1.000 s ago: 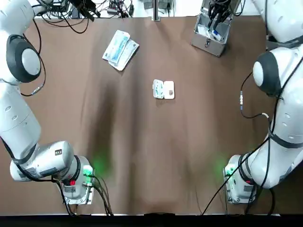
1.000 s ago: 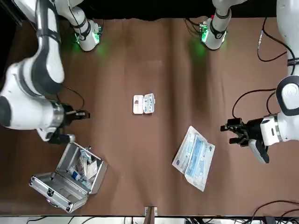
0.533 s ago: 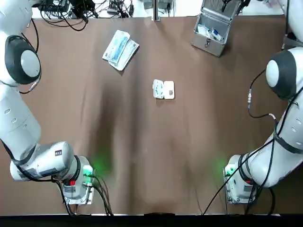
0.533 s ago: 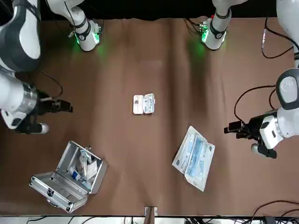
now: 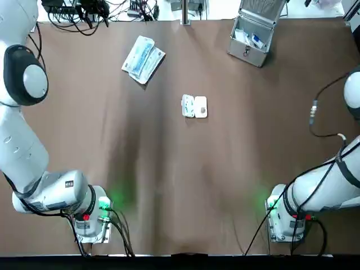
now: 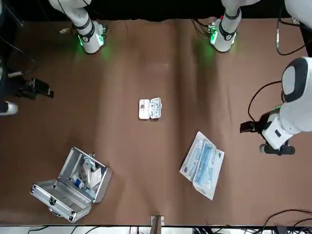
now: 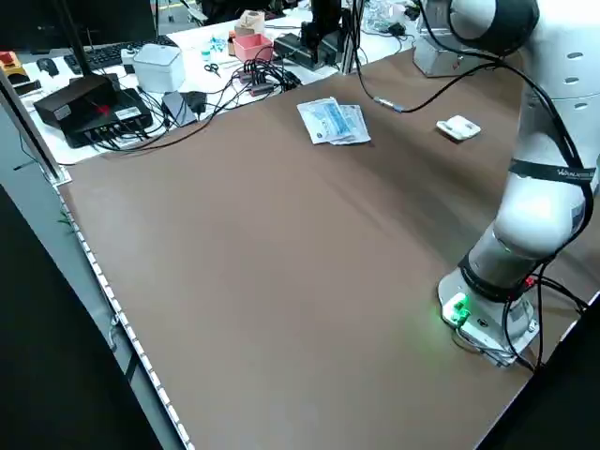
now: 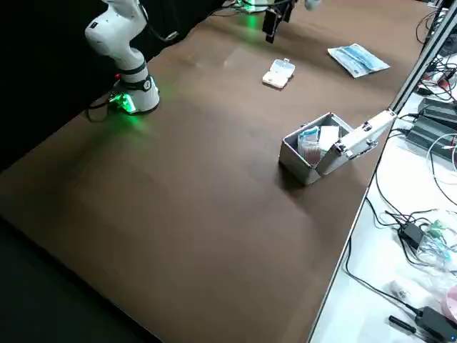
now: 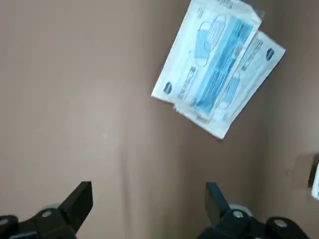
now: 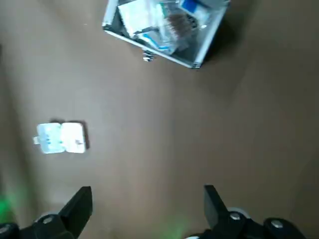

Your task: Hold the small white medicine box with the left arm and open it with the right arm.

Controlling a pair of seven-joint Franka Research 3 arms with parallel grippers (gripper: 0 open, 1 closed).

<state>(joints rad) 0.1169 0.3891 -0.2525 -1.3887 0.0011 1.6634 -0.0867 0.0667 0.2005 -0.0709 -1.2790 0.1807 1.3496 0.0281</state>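
You've got the box (image 5: 194, 106) lying open at mid-table, two halves flat side by side, nothing touching it. One half shows a small brown spot; can't tell what it is. The other half looks pale bluish, contents unclear.

The case (image 5: 251, 34), silver metal, sits at the far right corner with its lid up. Inside are white and blue packs, jumbled; the count can't be told.

The packets (image 5: 143, 59), two of them, overlap each other at far left-centre, flat on the cloth, well apart from the box.

The left gripper (image 9: 147, 193) hangs above the left side of the table, near the packets, fingers spread wide, nothing between them. The right gripper (image 10: 145, 195) is up over the right side, with the case and box both below it, fingers spread wide too, empty. Neither is near the box.

The table (image 5: 180, 185) is covered in brown cloth, lightly creased. The bases (image 5: 93, 216), two, sit at the near edge, each with a green light. Beyond the far edge is a bench (image 7: 112, 66) with cables (image 7: 234, 80) and black boxes.

Count: one box, one case, two packets, two arms.
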